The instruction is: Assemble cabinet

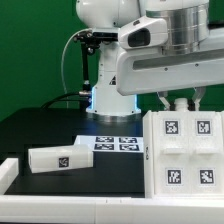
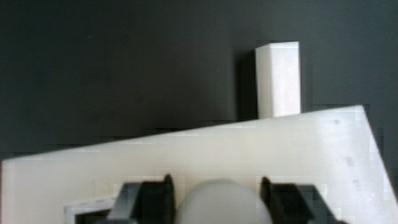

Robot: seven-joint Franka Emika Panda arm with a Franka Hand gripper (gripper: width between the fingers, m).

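Observation:
The large white cabinet body (image 1: 185,150), with several black-and-white tags on its facing side, stands at the exterior view's right. My gripper (image 1: 184,103) reaches down onto its top edge. In the wrist view the gripper (image 2: 215,200) has a dark finger (image 2: 146,200) on each side of a rounded pale part that fills the gap between them, above the broad white cabinet panel (image 2: 178,155). A small white cabinet piece (image 1: 58,158) with one tag lies on the black table at the exterior view's left. A narrow white piece (image 2: 278,80) lies beyond the panel in the wrist view.
The marker board (image 1: 115,143) lies flat on the table in front of the robot base (image 1: 112,95). A white rail (image 1: 12,172) borders the table at the exterior view's left and front. A cable hangs behind the arm.

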